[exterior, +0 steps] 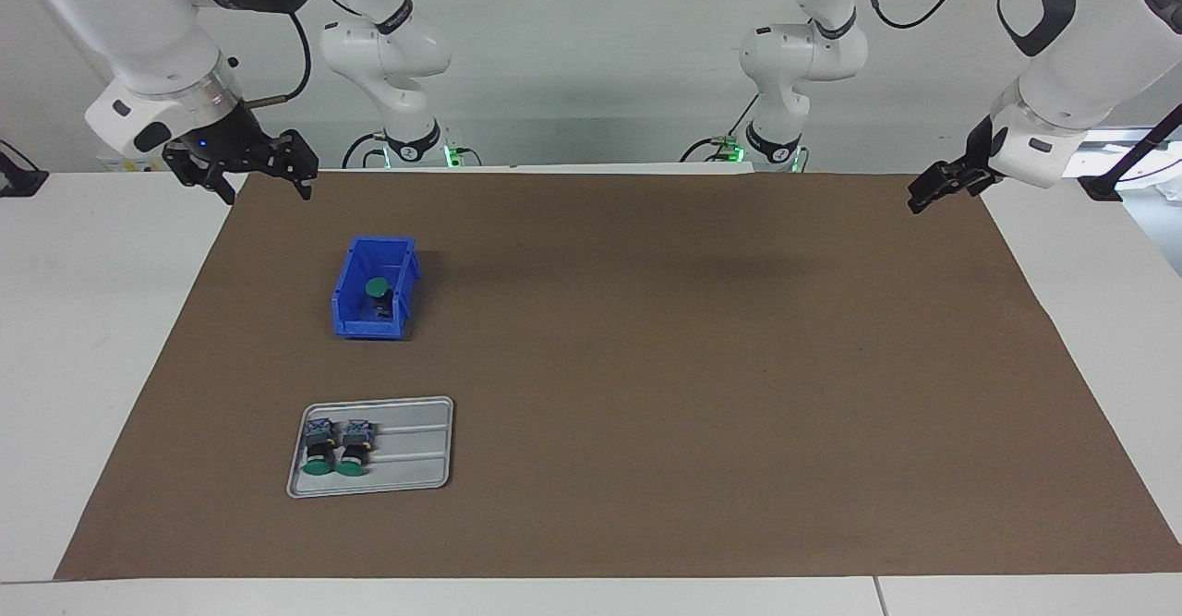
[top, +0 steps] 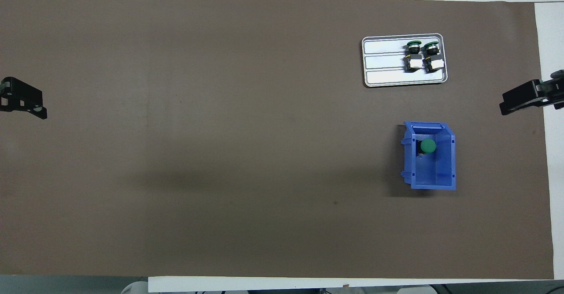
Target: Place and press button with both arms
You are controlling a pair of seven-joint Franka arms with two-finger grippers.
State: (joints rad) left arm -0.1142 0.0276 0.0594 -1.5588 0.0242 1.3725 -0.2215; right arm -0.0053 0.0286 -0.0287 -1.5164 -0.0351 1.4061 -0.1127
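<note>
A button [exterior: 377,288] [top: 428,146] stands upright in a blue bin [exterior: 369,328] [top: 434,181], green cap up, toward the right arm's end of the table. Two more buttons [exterior: 319,450] [top: 413,53] lie side by side on a silver tray [exterior: 411,450] [top: 383,60], which sits farther from the robots than the bin. My right gripper [exterior: 266,187] [top: 506,106] hangs open over the mat's edge at its own end, holding nothing. My left gripper [exterior: 923,196] [top: 37,106] waits open over the mat's edge at the left arm's end.
A brown mat [exterior: 646,367] [top: 220,131] covers most of the white table [exterior: 83,320]. The bin and the tray are the only things on it.
</note>
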